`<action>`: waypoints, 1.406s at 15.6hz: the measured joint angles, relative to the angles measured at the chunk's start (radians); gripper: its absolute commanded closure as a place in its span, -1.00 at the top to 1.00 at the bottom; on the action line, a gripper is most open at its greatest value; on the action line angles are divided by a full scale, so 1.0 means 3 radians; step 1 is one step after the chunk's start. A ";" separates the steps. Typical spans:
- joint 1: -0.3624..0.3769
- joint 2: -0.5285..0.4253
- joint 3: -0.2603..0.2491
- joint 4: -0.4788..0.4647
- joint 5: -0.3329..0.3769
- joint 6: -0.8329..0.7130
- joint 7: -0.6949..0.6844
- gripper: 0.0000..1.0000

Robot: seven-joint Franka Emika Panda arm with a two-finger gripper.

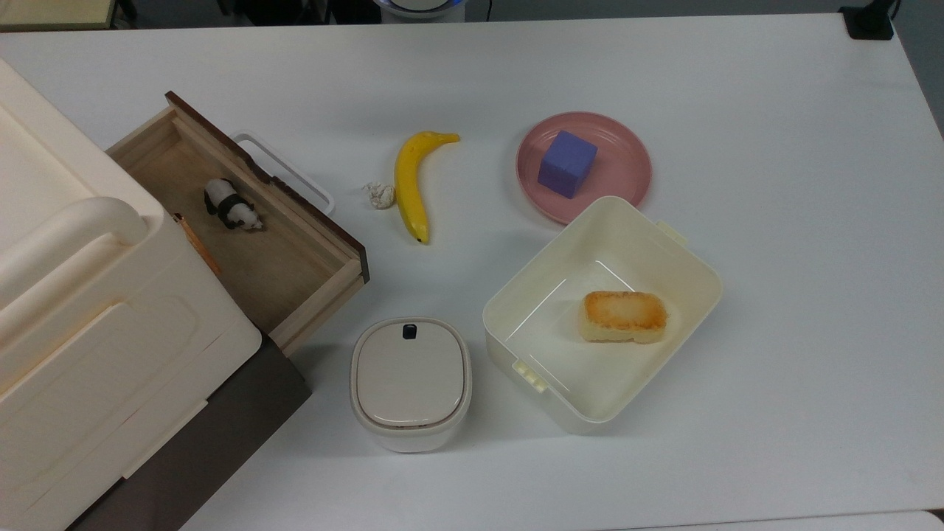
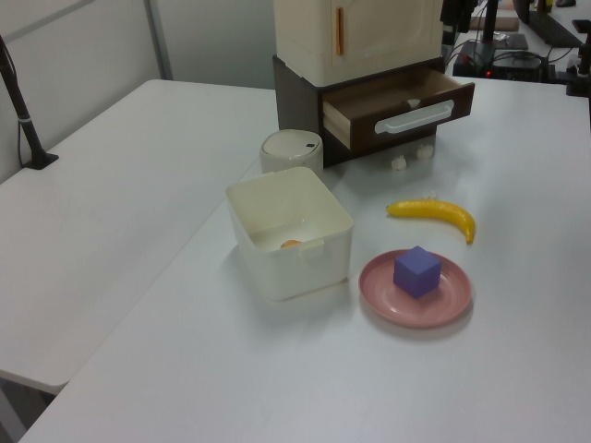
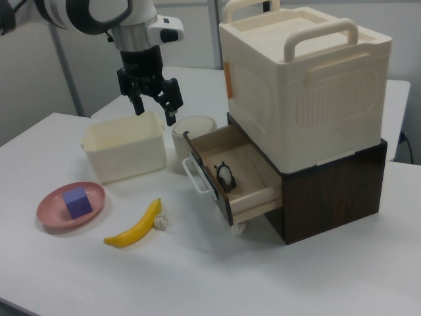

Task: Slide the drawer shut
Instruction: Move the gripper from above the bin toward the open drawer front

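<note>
In the right view, a banana point(image 3: 135, 227) lies nearest on the white table point(image 3: 79, 283), with a pink plate point(image 3: 70, 204) carrying a purple block point(image 3: 77, 201) to the right view's left. Behind them the drawer point(image 3: 230, 178) stands pulled out from the dark brown cabinet point(image 3: 335, 191), a small panda toy point(image 3: 225, 176) lying inside it. Farther back, the gripper point(image 3: 155, 107) hangs with fingers spread and empty above the cream box point(image 3: 125, 153) and the lidded tub point(image 3: 194, 125).
</note>
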State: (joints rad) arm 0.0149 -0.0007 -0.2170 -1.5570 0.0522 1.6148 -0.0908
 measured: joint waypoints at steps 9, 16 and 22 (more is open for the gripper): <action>0.0005 0.0000 0.0016 0.0000 0.0000 -0.0131 0.0000 0.93; 0.0004 0.0001 0.0012 -0.0008 0.0000 -0.0348 0.0083 -0.23; 0.0004 0.0003 -0.0002 -0.0028 0.0228 -0.0454 0.0394 -1.00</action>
State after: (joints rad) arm 0.0159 0.0002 -0.2177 -1.5654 0.1207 1.4787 0.0274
